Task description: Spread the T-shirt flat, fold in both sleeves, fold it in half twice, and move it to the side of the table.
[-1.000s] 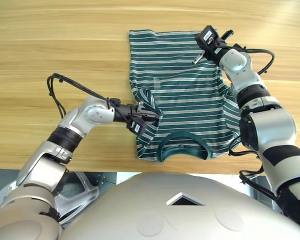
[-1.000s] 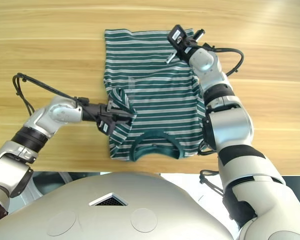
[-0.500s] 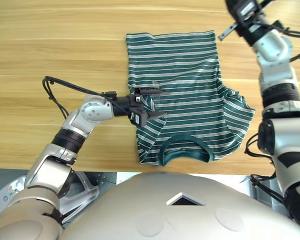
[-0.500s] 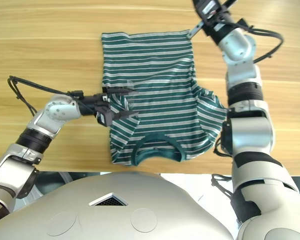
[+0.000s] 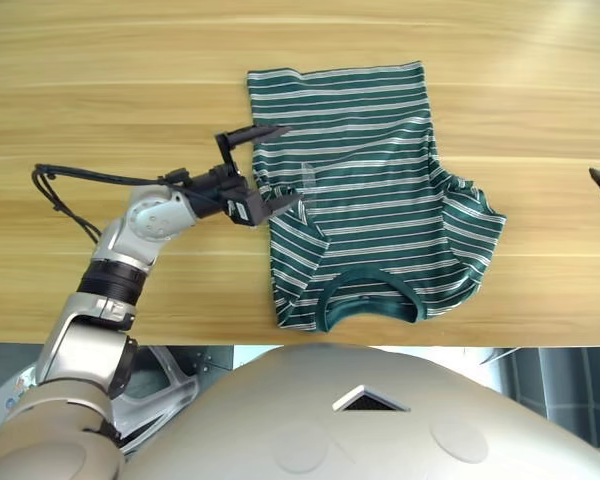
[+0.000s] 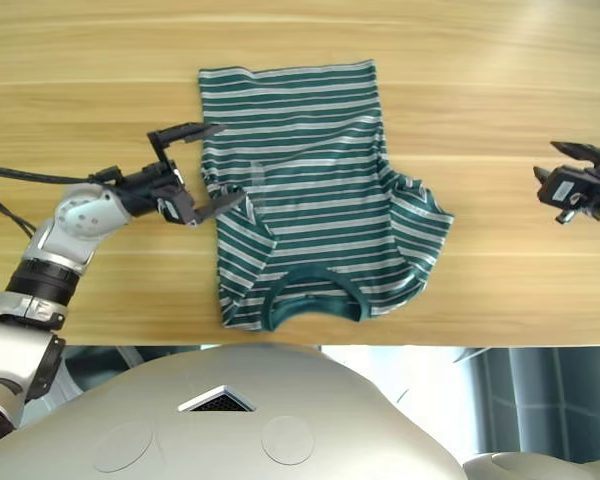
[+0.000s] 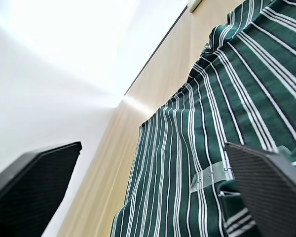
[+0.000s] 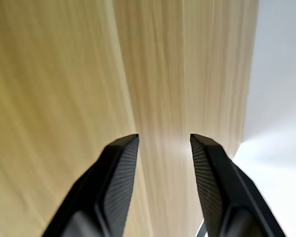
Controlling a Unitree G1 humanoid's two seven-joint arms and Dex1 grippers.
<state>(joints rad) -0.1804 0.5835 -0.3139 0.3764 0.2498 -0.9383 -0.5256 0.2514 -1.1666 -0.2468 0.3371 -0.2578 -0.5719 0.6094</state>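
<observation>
Both arms have drawn back from the T-shirt (image 5: pixel 360 190). From the head, it lies mid-table (image 5: pixel 130 80) with the left gripper (image 5: pixel 292 163) gaping at its edge, perhaps touching. The right gripper (image 6: pixel 546 160) is well off to the right. Left wrist: stripes between spread fingers (image 7: pixel 34 182). Right wrist: parted fingers (image 8: pixel 118 182) over wood.

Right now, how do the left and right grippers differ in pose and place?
The left gripper sits at the T-shirt's left edge, its fingers partly over the striped cloth. The right gripper hangs over bare table, well clear of the shirt. The left gripper's jaws are spread wide, while the right gripper's gap is narrower. Both are open and hold nothing.
</observation>
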